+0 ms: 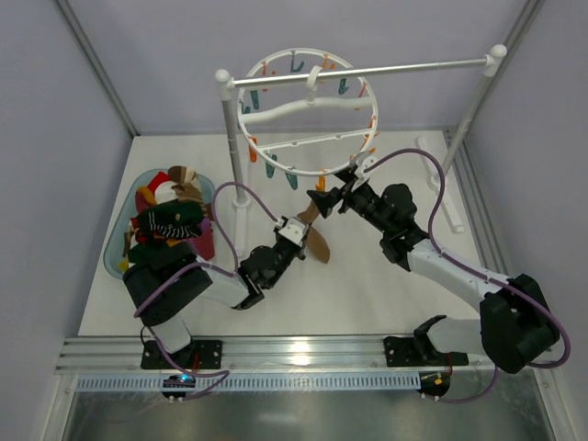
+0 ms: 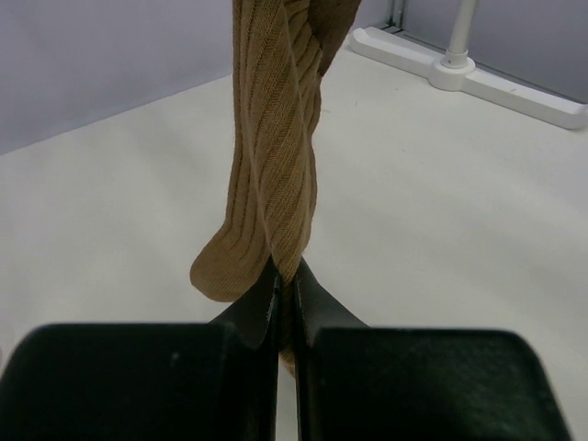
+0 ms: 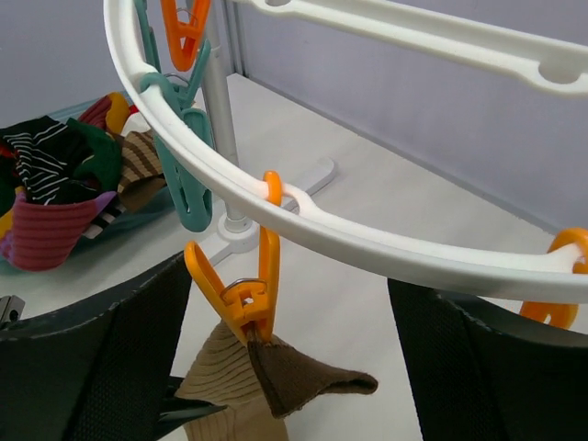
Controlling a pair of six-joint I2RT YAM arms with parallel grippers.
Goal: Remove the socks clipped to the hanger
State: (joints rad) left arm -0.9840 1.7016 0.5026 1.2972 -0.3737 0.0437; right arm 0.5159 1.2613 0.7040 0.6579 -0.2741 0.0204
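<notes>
White tabletop [image 1: 367, 285] and plain grey walls are framing the rig. The left gripper [image 2: 287, 317] is pinching the middle of the brown sock [image 2: 276, 138], its jaws pressed together on the ribbed fabric. The right gripper [image 1: 342, 191] is standing spread wide, with a finger [image 3: 92, 367] on either side of the orange clip [image 3: 241, 296] and, as far as the wrist view shows, touching nothing.

That clip is biting the sock's upper edge and hanging from the rim of the hanger [image 3: 386, 243]. The sock is therefore running taut between the clip above and the left gripper below; its long axis is slanting down and toward the left arm. The right arm is the nearer one to the clip; the left is holding the sock's middle.

By my reading, the coming move is turning on this line: either the right fingers squeezing the clip's tails, or the left arm drawing the sock away along its own length.

Further out, a teal clip [image 3: 184, 156] is hanging empty along the same rim, and the rack [image 1: 423, 65] is standing with its post just behind it. The bin [image 1: 117, 241] of loose socks [image 1: 170, 220] is sitting well apart, beside the left arm's base. The hanger's rim is crossing just above the right fingers and is likely to be catching them on any upward move.
</notes>
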